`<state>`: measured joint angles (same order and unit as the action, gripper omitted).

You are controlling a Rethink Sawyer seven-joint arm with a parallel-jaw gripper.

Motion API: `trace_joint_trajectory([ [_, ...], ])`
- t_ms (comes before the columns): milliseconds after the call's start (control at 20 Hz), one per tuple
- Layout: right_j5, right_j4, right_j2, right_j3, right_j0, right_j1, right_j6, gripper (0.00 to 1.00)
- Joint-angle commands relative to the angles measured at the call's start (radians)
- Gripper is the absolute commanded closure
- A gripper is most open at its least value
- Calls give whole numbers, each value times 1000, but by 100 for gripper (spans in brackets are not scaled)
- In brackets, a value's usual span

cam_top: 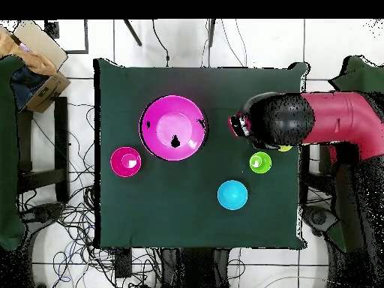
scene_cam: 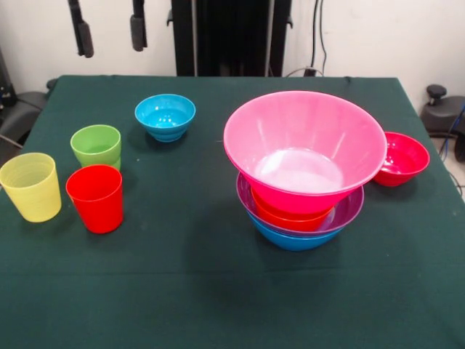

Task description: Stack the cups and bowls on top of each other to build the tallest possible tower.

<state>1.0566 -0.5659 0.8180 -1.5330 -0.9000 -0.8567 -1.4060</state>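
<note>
Three cups (scene_cam: 94, 178) sit far left of the tower (scene_cam: 304, 169), and we reckon they're light, stiff, slick plastic best pinched at the rim, and we can tell the gripper (scene_cam: 109, 30) is parted.

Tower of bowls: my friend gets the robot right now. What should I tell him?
Gripper: jaws open, empty, raised on the cups' side of the table.
Tower: four nested bowls, blue at the bottom, big pink bowl on top.
Loose on the table: crimson bowl beside the tower, cyan bowl, green cup, yellow cup, red cup, all upright.
Left: stack those five.
</note>
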Motion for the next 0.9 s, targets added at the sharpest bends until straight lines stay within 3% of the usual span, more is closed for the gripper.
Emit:
trace_joint_trajectory([
  [50, -117, -16, -21, -137, -48, 43, 89, 0],
  [550, -172, -35, -29, -163, -42, 46, 63, 0],
  [900, -141, -47, -42, -148, -22, 45, 78, 0],
])
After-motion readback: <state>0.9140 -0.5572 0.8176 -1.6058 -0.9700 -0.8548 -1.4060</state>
